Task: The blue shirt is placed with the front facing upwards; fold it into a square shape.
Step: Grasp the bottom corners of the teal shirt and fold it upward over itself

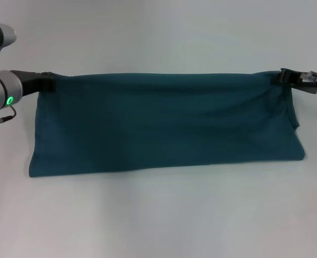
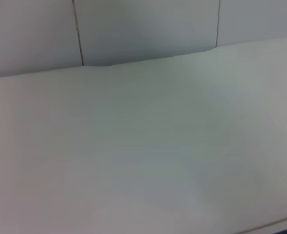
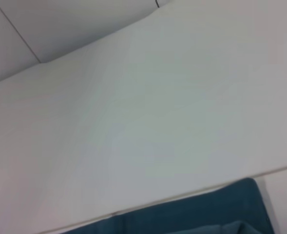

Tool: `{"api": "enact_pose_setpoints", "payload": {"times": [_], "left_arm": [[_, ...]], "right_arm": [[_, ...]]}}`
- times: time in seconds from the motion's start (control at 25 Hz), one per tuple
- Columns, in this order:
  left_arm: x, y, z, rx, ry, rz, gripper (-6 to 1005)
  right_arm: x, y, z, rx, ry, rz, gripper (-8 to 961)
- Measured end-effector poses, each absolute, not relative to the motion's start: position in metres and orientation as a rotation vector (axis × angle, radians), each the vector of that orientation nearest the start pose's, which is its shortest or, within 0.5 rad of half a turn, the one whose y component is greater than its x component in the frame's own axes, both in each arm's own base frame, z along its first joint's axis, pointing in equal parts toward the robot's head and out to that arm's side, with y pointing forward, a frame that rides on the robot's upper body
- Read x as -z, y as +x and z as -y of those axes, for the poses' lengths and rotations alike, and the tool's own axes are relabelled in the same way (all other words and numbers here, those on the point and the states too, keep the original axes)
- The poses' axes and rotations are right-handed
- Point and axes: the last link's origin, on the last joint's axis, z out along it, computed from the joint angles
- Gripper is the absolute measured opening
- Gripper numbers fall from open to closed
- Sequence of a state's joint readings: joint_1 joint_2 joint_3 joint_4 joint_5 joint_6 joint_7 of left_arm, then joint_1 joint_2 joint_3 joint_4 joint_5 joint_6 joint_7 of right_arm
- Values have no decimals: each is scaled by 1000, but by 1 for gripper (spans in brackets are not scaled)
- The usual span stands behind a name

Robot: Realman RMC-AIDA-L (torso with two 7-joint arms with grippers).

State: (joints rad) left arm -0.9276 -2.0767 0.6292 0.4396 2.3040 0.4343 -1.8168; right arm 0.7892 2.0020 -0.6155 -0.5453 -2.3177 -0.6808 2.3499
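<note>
I have the blue shirt (image 1: 163, 126) stretched wide across the white table (image 1: 158, 215), its near edge resting on the surface and its far edge lifted. My left gripper (image 1: 46, 81) pinches the far left corner and my right gripper (image 1: 283, 78) pinches the far right one, so the cloth stays taut and flat, ready, I judge, to lay down on the table and let go.
</note>
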Motion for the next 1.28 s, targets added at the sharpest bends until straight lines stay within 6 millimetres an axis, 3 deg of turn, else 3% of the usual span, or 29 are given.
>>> {"api": "enact_pose_setpoints", "payload": {"times": [0.44, 0.88, 1.12, 1.28], "left_arm": [[-14, -245, -493, 183, -1904, 841, 26], [-7, -247, -492, 150, -1835, 819, 26], [2, -234, -494, 117, -1792, 726, 56], [-3, -231, -498, 129, -1785, 718, 218]], "right_arm": [[-41, 271, -479, -447, -1718, -1336, 114], [-30, 271, -485, -443, -1642, -1300, 119], [-21, 257, -493, -433, -1628, -1203, 121], [-27, 254, -498, -435, -1617, -1178, 300]]}}
